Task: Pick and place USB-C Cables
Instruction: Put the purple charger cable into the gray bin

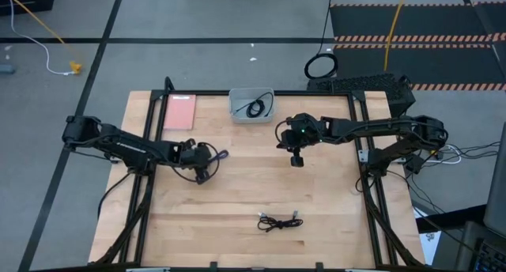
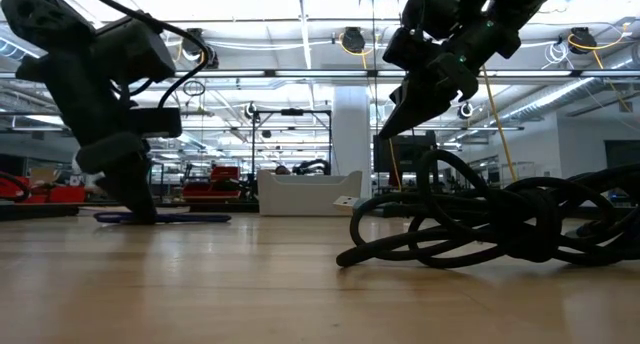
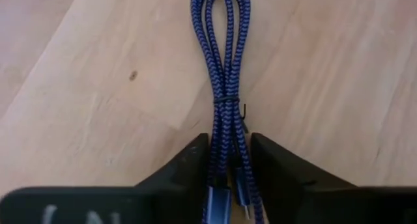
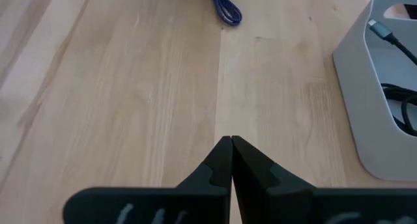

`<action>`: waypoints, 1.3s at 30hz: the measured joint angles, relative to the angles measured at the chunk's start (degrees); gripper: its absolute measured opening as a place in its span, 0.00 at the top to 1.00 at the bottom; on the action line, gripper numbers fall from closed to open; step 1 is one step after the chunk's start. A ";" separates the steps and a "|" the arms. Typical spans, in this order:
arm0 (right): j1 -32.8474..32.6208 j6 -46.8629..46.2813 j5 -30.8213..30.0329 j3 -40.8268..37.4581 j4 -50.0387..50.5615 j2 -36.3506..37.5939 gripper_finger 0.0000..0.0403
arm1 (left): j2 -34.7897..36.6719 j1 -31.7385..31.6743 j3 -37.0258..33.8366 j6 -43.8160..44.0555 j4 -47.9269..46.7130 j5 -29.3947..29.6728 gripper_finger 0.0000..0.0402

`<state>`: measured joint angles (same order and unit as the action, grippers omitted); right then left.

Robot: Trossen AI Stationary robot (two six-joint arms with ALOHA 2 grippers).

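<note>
My left gripper (image 1: 201, 163) (image 3: 229, 144) is down at the tabletop, left of the middle, closing on the blue-purple USB-C cable (image 1: 220, 156) (image 3: 225, 61), a tied bundle lying on the wood. One black USB-C cable (image 1: 279, 221) (image 2: 480, 224) lies loosely coiled near the table's near edge. Another black cable (image 1: 254, 107) (image 4: 401, 100) lies inside the grey tray (image 1: 237, 114) (image 4: 365, 87) at the far edge. My right gripper (image 1: 296, 156) (image 4: 231, 149) hangs shut above the table, near the tray, holding nothing. My left gripper is closing its two fingers around the blue-purple cable at the plug end of the bundle (image 3: 228, 129), just behind the thin tie (image 3: 227, 99). The fingers come from above, slanting down, and lie along the strands. The bundle lies flat on the table (image 2: 160, 217).
A pink-red pad (image 1: 180, 111) lies at the far left of the table beside the tray. Bare wood spreads between the two grippers and toward the near edge. A black ring coil (image 1: 320, 66) and a yellow cord (image 1: 394, 27) lie on the floor beyond the table.
</note>
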<state>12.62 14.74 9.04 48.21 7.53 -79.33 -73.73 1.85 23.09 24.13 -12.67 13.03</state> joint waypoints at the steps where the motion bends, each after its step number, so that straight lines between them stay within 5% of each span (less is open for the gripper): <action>1: 0.00 0.14 -0.01 0.00 0.00 0.00 1.00 | -0.02 0.00 0.00 -0.01 0.06 0.12 0.74; 11: 0.00 0.06 0.02 0.00 -3.97 -0.02 1.00 | -0.15 -0.11 -0.17 -0.31 5.80 0.85 0.92; 26: 0.00 2.91 0.02 0.00 -1.92 -0.02 1.00 | -0.15 -4.83 4.06 -10.72 7.21 -1.39 0.92; 39: 0.00 4.39 0.00 0.00 -0.77 -0.02 1.00 | -0.13 -13.31 19.06 -30.16 1.86 -1.58 0.92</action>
<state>12.62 19.14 9.05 48.21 6.76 -79.35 -73.87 -11.47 42.15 -6.03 -10.81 11.45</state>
